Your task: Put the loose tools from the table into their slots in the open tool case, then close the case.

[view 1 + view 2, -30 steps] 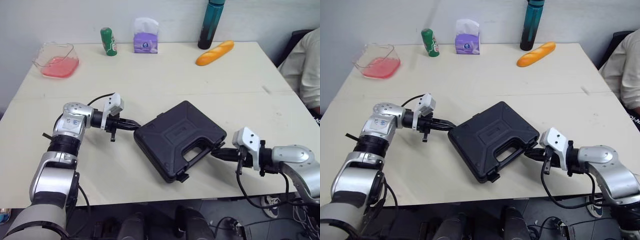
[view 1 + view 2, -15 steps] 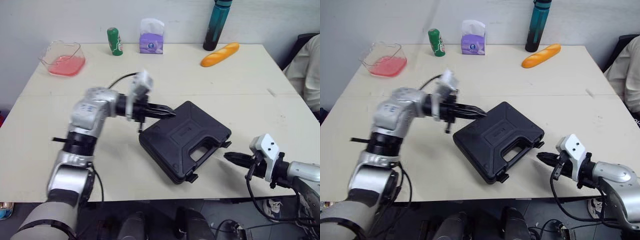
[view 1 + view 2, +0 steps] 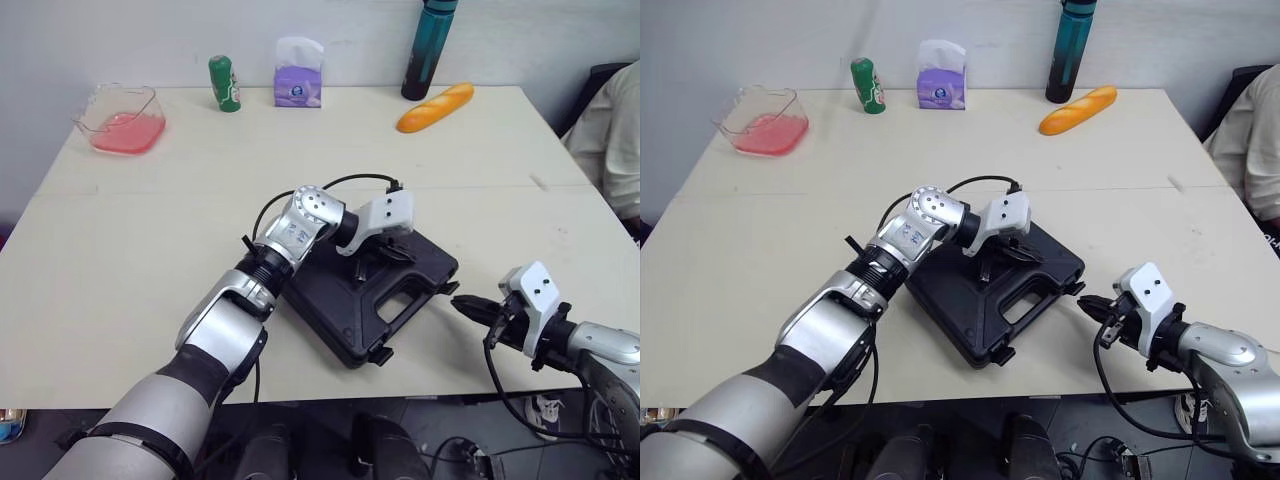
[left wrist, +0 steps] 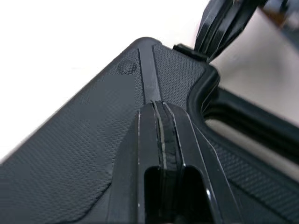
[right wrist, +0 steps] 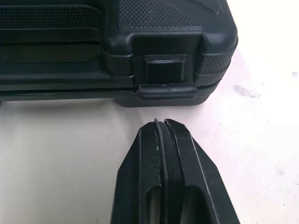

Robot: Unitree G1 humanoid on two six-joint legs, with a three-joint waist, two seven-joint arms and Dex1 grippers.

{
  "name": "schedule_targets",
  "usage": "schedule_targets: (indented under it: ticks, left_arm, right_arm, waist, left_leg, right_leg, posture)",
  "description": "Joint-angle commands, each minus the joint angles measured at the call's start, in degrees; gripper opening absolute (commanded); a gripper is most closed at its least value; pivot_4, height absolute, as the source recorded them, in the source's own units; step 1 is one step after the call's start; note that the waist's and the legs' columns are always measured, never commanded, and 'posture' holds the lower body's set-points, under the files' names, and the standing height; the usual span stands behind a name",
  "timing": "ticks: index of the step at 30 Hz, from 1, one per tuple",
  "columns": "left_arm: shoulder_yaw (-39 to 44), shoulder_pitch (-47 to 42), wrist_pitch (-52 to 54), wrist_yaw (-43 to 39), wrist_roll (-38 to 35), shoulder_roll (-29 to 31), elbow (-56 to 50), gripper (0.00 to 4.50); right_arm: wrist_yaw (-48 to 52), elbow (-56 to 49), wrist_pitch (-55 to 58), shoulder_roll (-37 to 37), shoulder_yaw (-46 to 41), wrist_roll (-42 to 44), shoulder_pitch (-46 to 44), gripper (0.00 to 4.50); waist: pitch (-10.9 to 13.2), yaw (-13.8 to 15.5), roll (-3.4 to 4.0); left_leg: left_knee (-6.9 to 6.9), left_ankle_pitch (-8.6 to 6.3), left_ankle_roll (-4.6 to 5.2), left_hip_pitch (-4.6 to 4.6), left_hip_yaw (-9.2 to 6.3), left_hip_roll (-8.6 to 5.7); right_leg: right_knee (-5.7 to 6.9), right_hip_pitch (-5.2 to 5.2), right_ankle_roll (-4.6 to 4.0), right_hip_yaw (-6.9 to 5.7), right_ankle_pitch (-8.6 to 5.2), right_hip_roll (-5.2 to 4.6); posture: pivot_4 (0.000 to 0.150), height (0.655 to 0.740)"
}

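Closed tool case (image 3: pixel 335 300) on the table (image 3: pixel 150 250).
Jaws together on both: left gripper (image 3: pixel 403 252) over its lid, right gripper (image 3: pixel 460 304) at its 3 o'clock.

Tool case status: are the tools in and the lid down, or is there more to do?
Done: the tool case lies shut, and I see no loose tools on the table. In hand: the left gripper, jaws together, rests on the lid beside the handle; the right gripper, jaws together, points at a corner latch without touching it. Left: that latch may be unfastened and probably needs snapping shut.
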Motion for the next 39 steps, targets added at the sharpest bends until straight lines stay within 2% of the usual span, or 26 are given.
schedule_targets:
  ticks: [1,14,20,22,25,29,33,39]
  left_arm:
    - [-4.27,1.91,-3.15,0.91,6.50,0.05,4.97,0.05]
    - [-5.31,4.62,-5.97,0.70,9.94,-1.84,5.47,0.05]
    - [-2.18,4.22,-2.60,-0.98,6.88,-0.70,3.19,0.05]
    - [1.77,4.76,2.66,-6.06,1.33,1.59,-3.73,0.05]
    - [6.88,8.06,13.25,-15.26,-9.06,8.10,-22.97,0.05]
    - [7.39,15.55,25.67,-24.87,-18.58,19.07,-44.65,0.05]
    - [4.88,20.64,29.30,-24.52,-19.44,25.20,-53.22,0.05]
    - [0.47,21.75,27.02,-19.39,-14.80,24.94,-52.42,0.05]
  right_arm:
    - [-0.48,-2.73,0.13,0.28,-0.36,0.90,-1.49,0.00]
    - [-0.77,-1.56,2.61,1.17,5.79,-0.71,-14.40,0.00]
    - [1.37,-2.94,5.02,-1.23,5.15,-0.21,-13.13,0.00]
    - [3.34,-6.14,6.18,-2.87,3.23,1.57,-9.27,0.00]
    - [5.87,-11.99,7.84,-5.24,1.36,4.37,-4.10,0.00]
    - [5.55,-19.55,11.71,-4.66,0.10,11.20,0.59,0.00]
    - [4.96,-23.11,12.02,-4.30,5.45,11.65,3.87,0.00]
    - [4.21,-21.63,10.56,-4.78,10.91,8.94,3.51,0.00]
  waist:
    - [-0.04,0.03,-0.01]
    - [-0.36,-1.11,-0.13]
    - [-0.37,-1.52,-0.10]
    - [-0.37,-1.41,-0.08]
    - [-0.24,-1.52,0.10]
    - [-0.10,-1.47,0.25]
    - [-0.13,-0.25,0.31]
    - [-0.12,0.16,0.29]
  left_leg:
    - [0.02,-0.01,0.03,0.00,-0.02,0.00]
    - [0.03,-0.04,0.05,0.11,0.01,0.09]
    - [-0.02,-0.04,0.04,0.12,0.01,0.12]
    - [-0.02,-0.04,0.04,0.08,0.01,0.11]
    - [-0.05,-0.05,0.01,-0.03,-0.04,0.12]
    - [0.04,-0.03,-0.02,-0.10,-0.11,0.14]
    - [0.20,-0.04,-0.01,-0.04,-0.36,0.05]
    - [0.34,-0.07,0.09,-0.14,-0.43,-0.08]
  right_leg:
    - [0.00,0.02,0.00,0.00,0.00,-0.02]
    - [0.06,0.06,-0.04,0.00,0.00,-0.03]
    - [0.06,0.05,-0.07,-0.02,-0.02,-0.03]
    - [0.05,0.03,-0.07,-0.05,-0.02,-0.02]
    - [0.04,-0.06,-0.10,-0.11,-0.04,0.01]
    - [0.11,-0.08,-0.10,0.07,-0.04,-0.02]
    - [0.02,0.17,-0.09,0.30,-0.03,-0.08]
    - [-0.02,0.23,-0.03,0.29,0.00,-0.10]
  posture:
    - [0.150,0.7394]
    - [0.150,0.7394]
    - [0.150,0.7394]
    - [0.150,0.7394]
    - [0.150,0.7394]
    - [0.150,0.7394]
    - [0.150,0.7394]
    - [0.150,0.7394]
